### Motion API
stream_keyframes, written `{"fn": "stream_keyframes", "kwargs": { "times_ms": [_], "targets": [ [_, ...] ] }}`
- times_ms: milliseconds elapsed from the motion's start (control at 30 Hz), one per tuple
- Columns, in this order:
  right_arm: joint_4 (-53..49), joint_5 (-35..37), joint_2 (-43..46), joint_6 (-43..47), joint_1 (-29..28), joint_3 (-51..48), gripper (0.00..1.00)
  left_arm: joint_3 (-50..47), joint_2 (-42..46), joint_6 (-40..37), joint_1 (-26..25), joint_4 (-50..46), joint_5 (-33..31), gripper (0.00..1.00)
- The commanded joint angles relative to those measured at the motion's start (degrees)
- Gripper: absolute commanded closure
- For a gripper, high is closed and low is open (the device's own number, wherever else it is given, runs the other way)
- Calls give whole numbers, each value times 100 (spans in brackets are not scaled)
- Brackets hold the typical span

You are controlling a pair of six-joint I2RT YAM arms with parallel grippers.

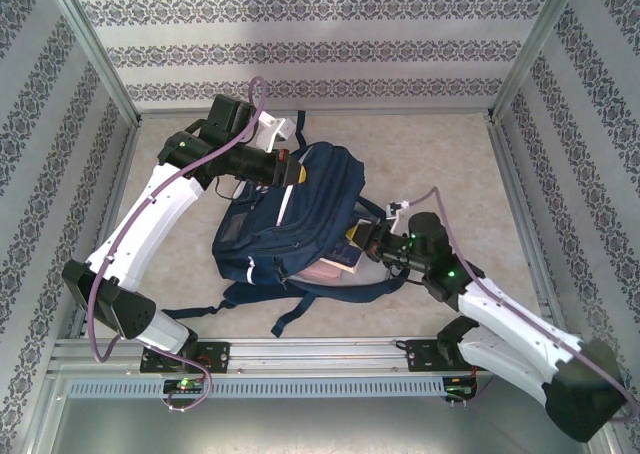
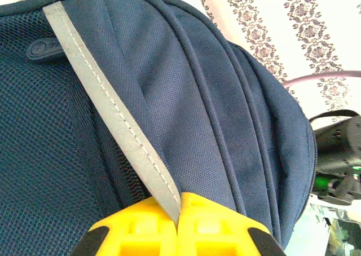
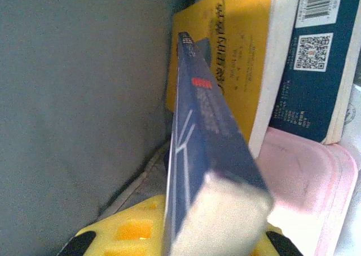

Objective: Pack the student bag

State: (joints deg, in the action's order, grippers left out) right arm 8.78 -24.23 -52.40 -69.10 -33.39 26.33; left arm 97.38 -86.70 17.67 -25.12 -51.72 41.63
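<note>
Centrally, between the two hands on the surface (image 1: 440, 164): student bag (image 1: 270, 229), lying front side up, long axis running roughly near to far, top end pointing toward the far wall, straps (image 1: 290, 314) trailing toward the near edge. Right at that top end, left hand (image 2: 179, 213), clenched on the bag's white reflective stripe (image 2: 113, 104), pinched between yellow fingers (image 2: 141, 228). At the bag's open side, right hand (image 3: 186, 236), grasping a thin navy book (image 3: 206, 149) edge-on, pointing away into the opening. Beyond and to the right of that hand, a yellow book (image 3: 237, 58), a dark blue book (image 3: 313, 81) with a barcode, and a pink case (image 3: 304, 177) beneath them.
</note>
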Motion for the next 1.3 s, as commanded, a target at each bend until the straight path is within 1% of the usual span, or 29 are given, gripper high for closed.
{"fn": "stream_keyframes", "kwargs": {
  "times_ms": [0, 133, 167, 300, 367, 400, 467, 500, 533, 567, 600, 667, 767, 833, 867, 967, 1033, 1167, 1200, 1267],
  "targets": [
    [697, 345, -511, 139, -190, 474, 100, 238, 260, 82, -22, 1229, 693, 100],
    [726, 879, -1462, 332, -549, 992, 100, 202, 266, 153, -24, 1330, 709, 100],
    [746, 917, -1722, 378, -612, 1134, 100, 194, 261, 162, -25, 1339, 707, 100],
    [1305, 701, -3004, 278, -849, 1770, 100, 135, 215, 245, -19, 1442, 689, 100],
    [1529, 625, -3538, 214, -968, 2082, 95, 128, 189, 272, -21, 1481, 647, 100],
    [1600, 612, -3805, 200, -1027, 2235, 91, 114, 172, 289, -22, 1494, 649, 100],
    [1733, 612, -4125, 162, -1069, 2403, 74, 101, 141, 282, -17, 1489, 621, 100],
    [1787, 612, -4233, 148, -1064, 2445, 60, 97, 131, 276, -14, 1490, 589, 100],
    [1819, 606, -4256, 183, -1040, 2448, 49, 88, 118, 272, 1, 1482, 567, 100],
    [1800, 618, -4217, 253, -1022, 2424, 43, 79, 109, 272, 20, 1479, 542, 100],
    [1720, 661, -4090, 362, -992, 2368, 36, 63, 95, 272, 33, 1475, 523, 100],
    [1522, 738, -3734, 651, -939, 2195, 27, 29, 67, 280, 74, 1465, 487, 100],
    [963, 923, -3099, 1118, -867, 1936, 19, -80, 56, 293, 136, 1507, 420, 100],
    [422, 1183, -2537, 1452, -808, 1705, 12, -185, 60, 329, 170, 1597, 420, 100],
    [194, 1321, -2283, 1564, -768, 1595, 11, -224, 53, 333, 181, 1615, 417, 100],
    [-402, 1731, -1369, 1831, -574, 1143, 8, -306, -9, 375, 210, 1624, 259, 100],
    [-927, 2213, -642, 1942, -438, 891, 8, -303, -104, 433, 209, 1567, 75, 100],
    [-2095, 3455, 734, 2095, -309, 550, 15, -301, -369, 584, 204, 1521, -191, 100],
    [-2340, 3696, 1065, 2177, -285, 484, 16, -314, -451, 643, 189, 1532, -220, 100],
    [-2596, 3901, 1645, 2412, -262, 347, 17, -420, -608, 797, 161, 1701, -237, 100]
  ]
}}
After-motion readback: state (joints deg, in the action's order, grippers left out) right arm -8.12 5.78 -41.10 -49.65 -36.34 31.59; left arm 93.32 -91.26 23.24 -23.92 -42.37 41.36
